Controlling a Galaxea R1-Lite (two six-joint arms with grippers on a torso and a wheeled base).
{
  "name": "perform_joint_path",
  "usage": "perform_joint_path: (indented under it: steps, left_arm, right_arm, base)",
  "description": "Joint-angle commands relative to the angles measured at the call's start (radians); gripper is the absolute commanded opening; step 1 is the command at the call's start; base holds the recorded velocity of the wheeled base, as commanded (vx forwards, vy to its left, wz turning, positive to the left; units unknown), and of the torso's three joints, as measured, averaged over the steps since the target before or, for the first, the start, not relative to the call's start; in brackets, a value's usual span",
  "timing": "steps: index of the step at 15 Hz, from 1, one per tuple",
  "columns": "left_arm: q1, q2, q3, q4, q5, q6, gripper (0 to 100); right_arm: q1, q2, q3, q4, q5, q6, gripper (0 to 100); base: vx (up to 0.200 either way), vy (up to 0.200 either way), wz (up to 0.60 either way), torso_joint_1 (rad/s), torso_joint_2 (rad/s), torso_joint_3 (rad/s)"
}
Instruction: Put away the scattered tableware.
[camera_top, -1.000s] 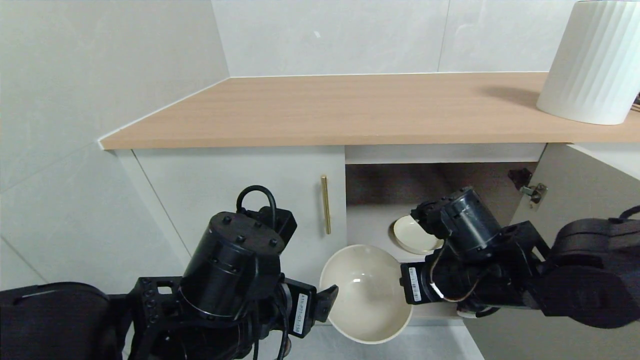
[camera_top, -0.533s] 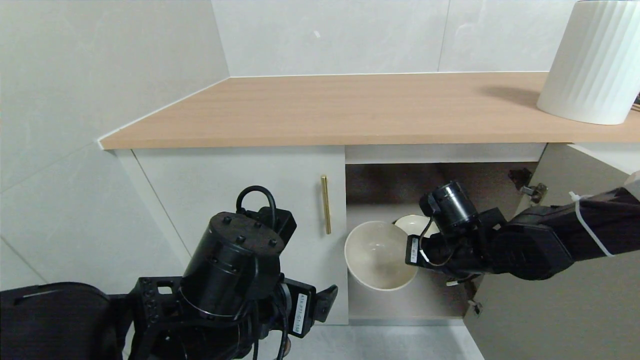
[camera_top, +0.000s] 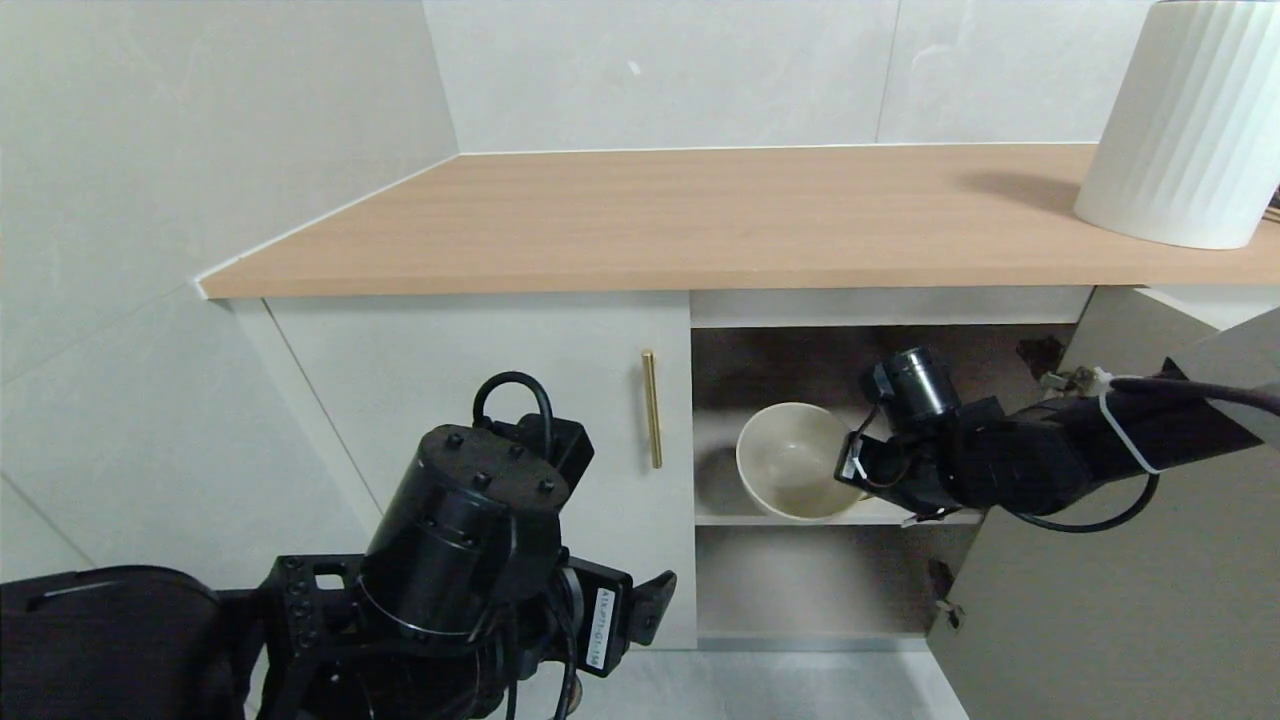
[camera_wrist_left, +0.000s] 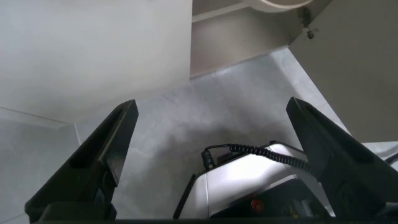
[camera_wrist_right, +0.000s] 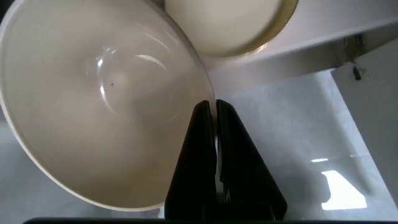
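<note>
A cream bowl (camera_top: 793, 461) hangs tilted inside the open cabinet, just over its middle shelf (camera_top: 722, 516). My right gripper (camera_top: 850, 472) is shut on the bowl's rim; in the right wrist view the fingers (camera_wrist_right: 208, 143) pinch the rim of the bowl (camera_wrist_right: 99, 99). A cream plate (camera_wrist_right: 227, 22) lies on the shelf just beyond the bowl. My left gripper (camera_wrist_left: 208, 134) is open and empty, low in front of the closed cabinet door, over the grey floor.
The cabinet's left door (camera_top: 480, 400) is closed, with a brass handle (camera_top: 650, 408). The right door (camera_top: 1130, 480) stands open beside my right arm. A white ribbed container (camera_top: 1185, 120) sits on the wooden countertop (camera_top: 700, 215). A lower shelf space (camera_top: 810, 580) lies below.
My right arm has carried the bowl forward and slightly down, from in front of the cabinet into it, over the middle shelf. The left arm has stayed still.
</note>
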Motion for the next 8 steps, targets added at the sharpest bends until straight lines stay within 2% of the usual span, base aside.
perform_joint_path:
  steps: [1,8]
  left_arm:
    - [0.000,0.001,0.000,0.000,0.000,-0.001,100]
    - [0.000,-0.002,0.000,0.000,0.000,-0.001,100]
  right_arm:
    - [-0.037,0.037,-0.025,0.000,-0.001,0.002,0]
    - [-0.113,0.107,-0.097,0.000,-0.022,0.028,0]
  base:
    - [0.000,0.000,0.00,0.000,0.00,0.000]
    - [0.000,0.000,0.00,0.000,0.00,0.000]
